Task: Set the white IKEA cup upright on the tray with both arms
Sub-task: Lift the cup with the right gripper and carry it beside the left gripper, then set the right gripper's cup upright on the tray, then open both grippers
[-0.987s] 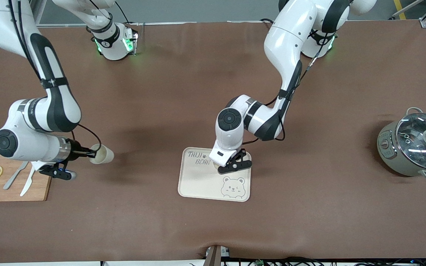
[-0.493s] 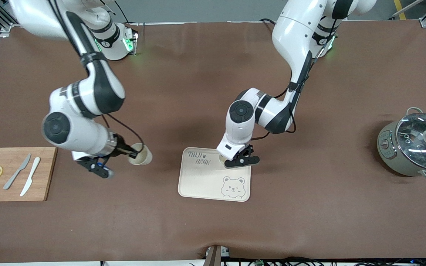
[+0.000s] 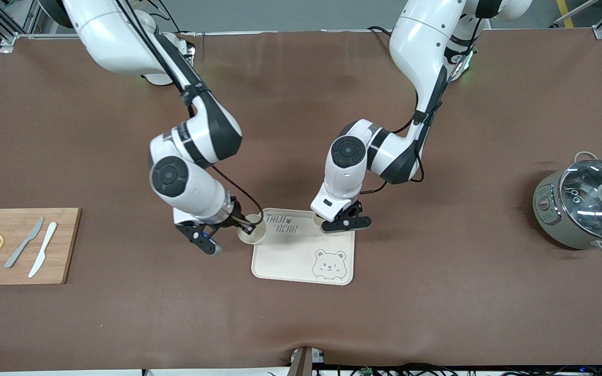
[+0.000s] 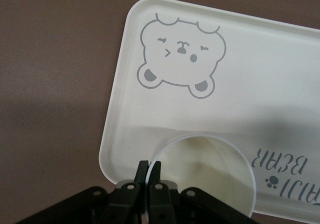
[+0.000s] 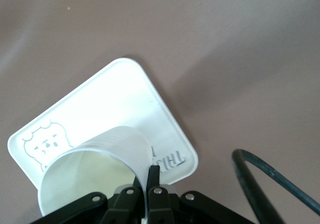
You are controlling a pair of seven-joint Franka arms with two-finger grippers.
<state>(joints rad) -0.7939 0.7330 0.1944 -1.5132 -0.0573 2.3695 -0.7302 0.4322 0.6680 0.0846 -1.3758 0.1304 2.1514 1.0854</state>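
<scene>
The cream tray [image 3: 290,261] with a grey bear lies mid-table; it also shows in the left wrist view [image 4: 260,83] and the right wrist view [image 5: 115,98]. My right gripper [image 3: 249,225] is shut on the rim of a white ribbed cup [image 3: 253,236], tilted, over the tray's edge toward the right arm's end; the right wrist view shows this cup [image 5: 95,169] pinched in the gripper [image 5: 151,176]. My left gripper [image 3: 323,222] is shut on the rim of a second white cup [image 3: 318,221], opening up, at the tray's corner by the lettering; the left wrist view shows that cup [image 4: 205,179] and the gripper [image 4: 149,166].
A wooden cutting board [image 3: 63,245] with two knives and lemon slices lies toward the right arm's end of the table. A grey pot with a glass lid [image 3: 588,201] stands toward the left arm's end. A black cable [image 5: 270,179] hangs by the right wrist.
My right arm has swung with its cup from beside the cutting board to the tray's edge. My left gripper has shifted with its cup toward the tray's corner farther from the front camera.
</scene>
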